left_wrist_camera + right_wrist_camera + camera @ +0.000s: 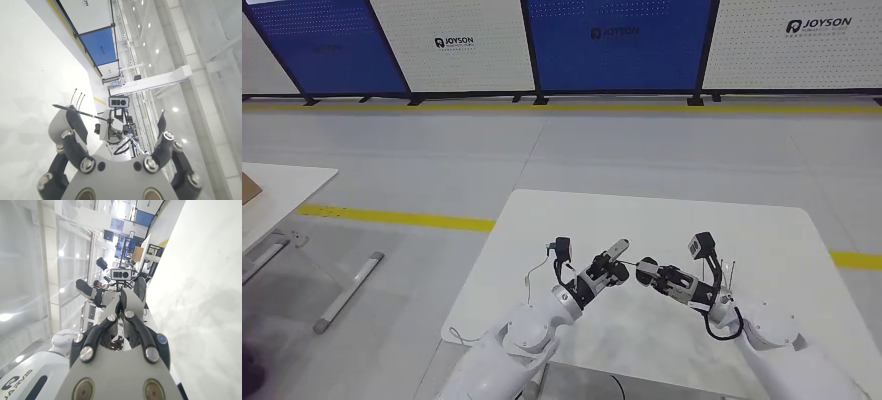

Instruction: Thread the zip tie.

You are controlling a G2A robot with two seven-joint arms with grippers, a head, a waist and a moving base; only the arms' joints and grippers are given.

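Left wrist view: left gripper spread wide, zip tie crossing in front of one finger pad; can't tell if it touches.
Right gripper is pinched closed on the zip tie's other end, so the strap spans from it to the left gripper. Top view: both grippers face each other tip to tip above the table. Three spare ties stick up from the right wrist.

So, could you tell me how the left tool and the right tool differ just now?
The left tool is open, fingers spread wide; the right tool is shut. The left tool holds nothing; the right tool grips the zip tie. Both face each other above the table.
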